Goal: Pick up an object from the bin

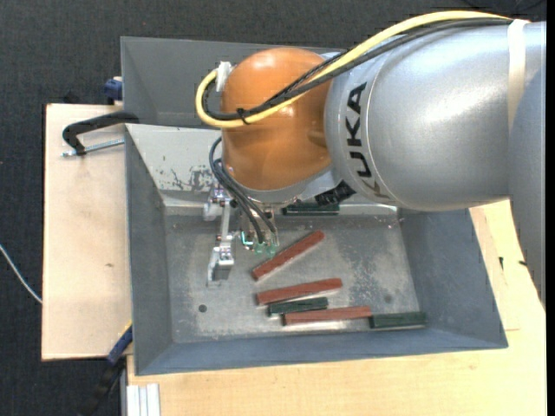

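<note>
The tool (239, 248), its clench impossible to tell, is hanging beside the tilted red-brown bar (290, 255), risking shoving it.

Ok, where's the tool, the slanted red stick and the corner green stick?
tool (241, 254): camera view, midway between its fingertips.
slanted red stick (290, 255): camera view, its middle.
corner green stick (398, 321): camera view, its middle.

Arm (434, 111) overhead, end effector (238, 250) low

In the bin (186, 315), a slanted bar (288, 255) lies behind four more bars (299, 291) spread rightward along the front.
</note>
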